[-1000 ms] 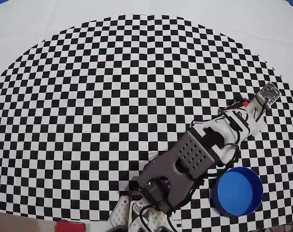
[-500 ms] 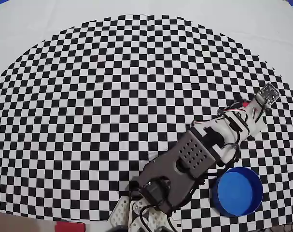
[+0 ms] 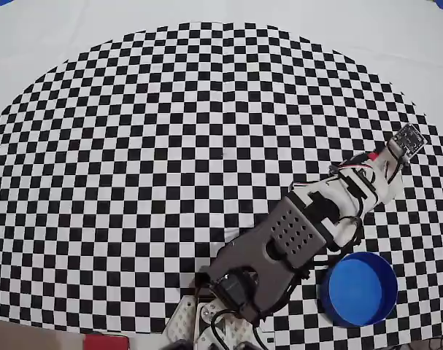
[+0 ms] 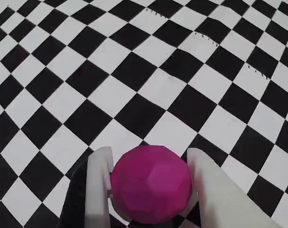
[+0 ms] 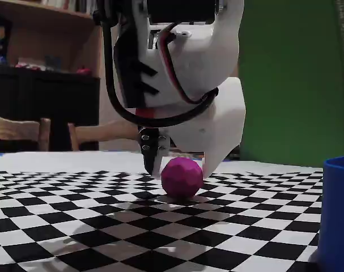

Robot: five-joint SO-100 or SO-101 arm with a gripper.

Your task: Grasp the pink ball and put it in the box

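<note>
A: Where is everything?
B: The checkered surface [image 3: 133, 146] carries the box [image 3: 358, 288], standing beside my arm, well apart from my hand [image 4: 148, 190]

A: And the pink ball [image 4: 151, 184]?
B: On the surface, between my fingers, both touching its sides

Your arm [image 3: 294, 233] wears white printed shells over black servos, a grey perforated plate, red and black cables, and a white-fingered pincer [image 4: 148, 190].

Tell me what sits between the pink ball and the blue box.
Nothing: in the fixed view only bare checkered cloth separates the pink ball from the box.
</note>
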